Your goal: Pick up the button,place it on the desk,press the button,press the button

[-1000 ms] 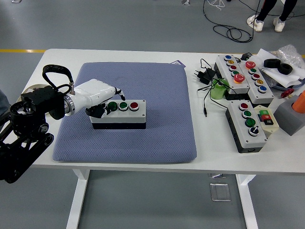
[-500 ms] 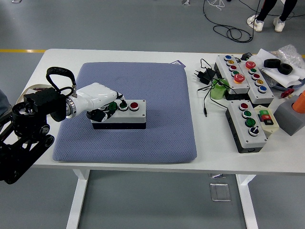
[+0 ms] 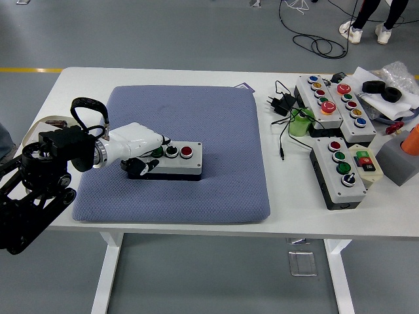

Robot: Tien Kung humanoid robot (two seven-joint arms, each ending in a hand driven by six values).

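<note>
One hand is at work here: your left hand (image 3: 141,156) lies on the left end of the button box (image 3: 171,160), its white fingers curled over that end and covering the leftmost button, pressing it rather than gripping the box. Just to the right of the hand, the dark green button (image 3: 171,151) and the red button (image 3: 186,152) sit uncovered on the box's top face. The box rests flat on the blue pad (image 3: 222,131), which lies under both it and the hand and spreads well beyond them on the white desk (image 3: 163,74). Pressing at that end makes sense, in my judgement, because it leaves the other two buttons free. Far off to the right of the hand, several other button boxes (image 3: 334,108) and a black plug adapter (image 3: 278,103) crowd the desk, well apart from your work. Your right arm does not show. From how things lie, the box is not yet on the bare desk, but the pressing looks to be under way.
</note>
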